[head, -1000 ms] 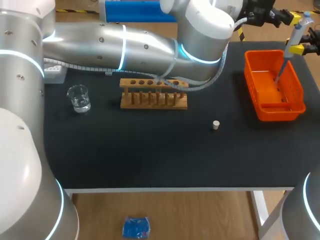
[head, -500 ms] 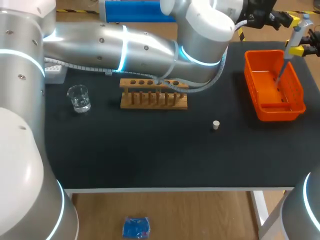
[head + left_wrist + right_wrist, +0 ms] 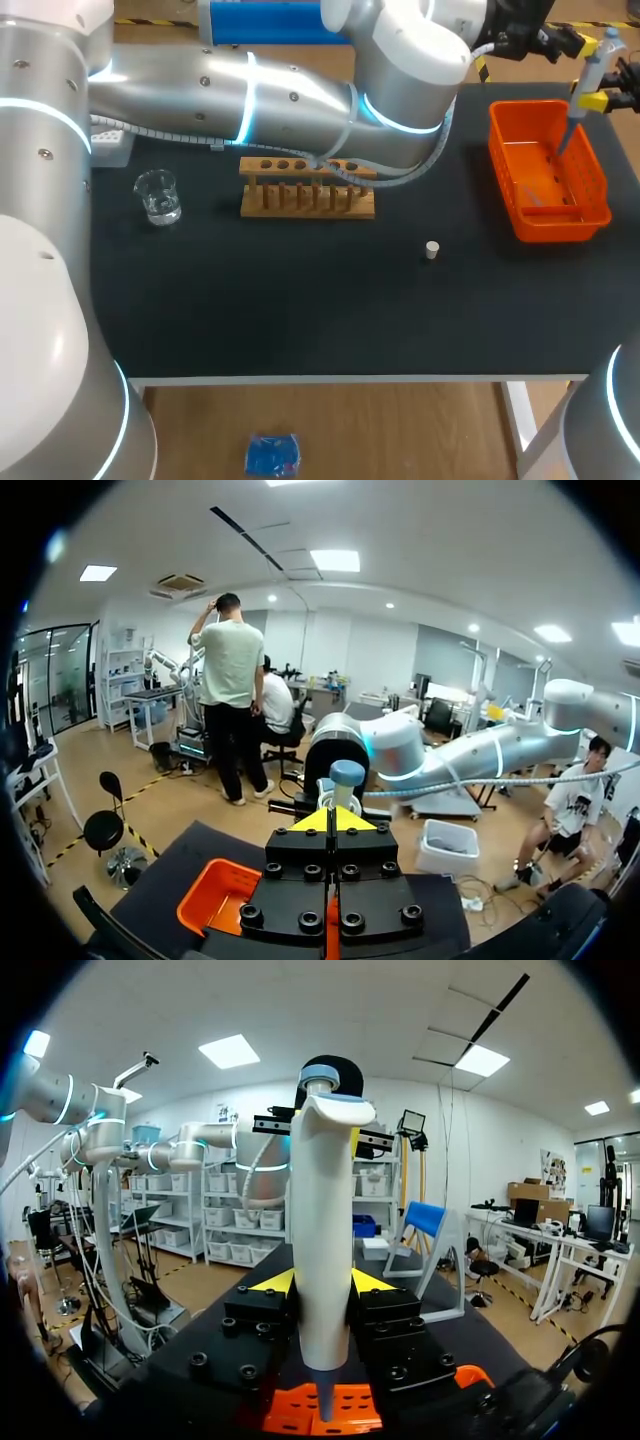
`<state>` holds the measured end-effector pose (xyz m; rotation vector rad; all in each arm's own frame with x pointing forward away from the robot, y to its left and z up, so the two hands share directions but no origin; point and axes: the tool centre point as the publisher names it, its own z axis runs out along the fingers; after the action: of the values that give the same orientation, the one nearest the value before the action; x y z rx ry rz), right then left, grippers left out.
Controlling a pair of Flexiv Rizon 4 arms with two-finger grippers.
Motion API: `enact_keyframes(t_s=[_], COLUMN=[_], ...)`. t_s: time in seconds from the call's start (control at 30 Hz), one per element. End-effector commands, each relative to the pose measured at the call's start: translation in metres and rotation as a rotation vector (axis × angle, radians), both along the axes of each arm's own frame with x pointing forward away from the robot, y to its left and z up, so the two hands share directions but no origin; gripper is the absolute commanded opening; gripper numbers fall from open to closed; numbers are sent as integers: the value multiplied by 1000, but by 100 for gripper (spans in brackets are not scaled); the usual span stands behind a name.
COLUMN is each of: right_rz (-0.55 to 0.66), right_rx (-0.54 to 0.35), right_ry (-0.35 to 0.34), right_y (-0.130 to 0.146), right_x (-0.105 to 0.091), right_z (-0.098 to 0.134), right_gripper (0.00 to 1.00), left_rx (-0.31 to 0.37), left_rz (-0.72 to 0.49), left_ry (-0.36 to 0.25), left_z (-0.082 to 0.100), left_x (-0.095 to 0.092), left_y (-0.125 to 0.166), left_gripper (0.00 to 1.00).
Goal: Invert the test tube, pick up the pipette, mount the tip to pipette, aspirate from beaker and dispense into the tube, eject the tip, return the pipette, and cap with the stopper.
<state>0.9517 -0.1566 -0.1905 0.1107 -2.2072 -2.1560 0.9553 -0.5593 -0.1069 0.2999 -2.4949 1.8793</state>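
Worktop (image 3: 300,310): black, one surface bearing all items.
Beaker (image 3: 157,195): one, clear, upright, near the left edge.
Rack (image 3: 307,188): one, wooden, right of the beaker.
Stopper (image 3: 432,250): one, pale, lying alone in front of the rack's right end.
Bin (image 3: 527,104): one, orange, far right.
Pipette (image 3: 592,72): one, upright above the bin, clamped in the right hand (image 3: 322,1285).
Left hand (image 3: 331,820): fingers closed together, grasping nothing, near the pipette's top.
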Motion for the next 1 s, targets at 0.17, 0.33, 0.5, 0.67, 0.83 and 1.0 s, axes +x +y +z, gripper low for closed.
enact_keyframes(t_s=[0.17,0.33,0.5,0.67,0.83,1.0], right_rz=[10,10,10,10,10,10], right_rx=[-3,-3,-3,-3,-3,-3], right_ry=[1,1,1,1,1,1], right_y=[0,0,0,0,0,0], right_x=[4,4,4,4,4,4], right_z=[8,8,8,8,8,8], right_gripper=[0,0,0,0,0,0], left_rx=[-118,-87,-53,-21,12,35], left_rz=[21,8,6,-54,-114,-127], left_ry=[-41,-56,-75,-104,-124,-141], left_z=[12,29,46,58,64,62], left_x=[1,4,5,-1,-18,-42], left_y=[6,12,22,41,66,96], left_gripper=[0,34,100,100,100,100])
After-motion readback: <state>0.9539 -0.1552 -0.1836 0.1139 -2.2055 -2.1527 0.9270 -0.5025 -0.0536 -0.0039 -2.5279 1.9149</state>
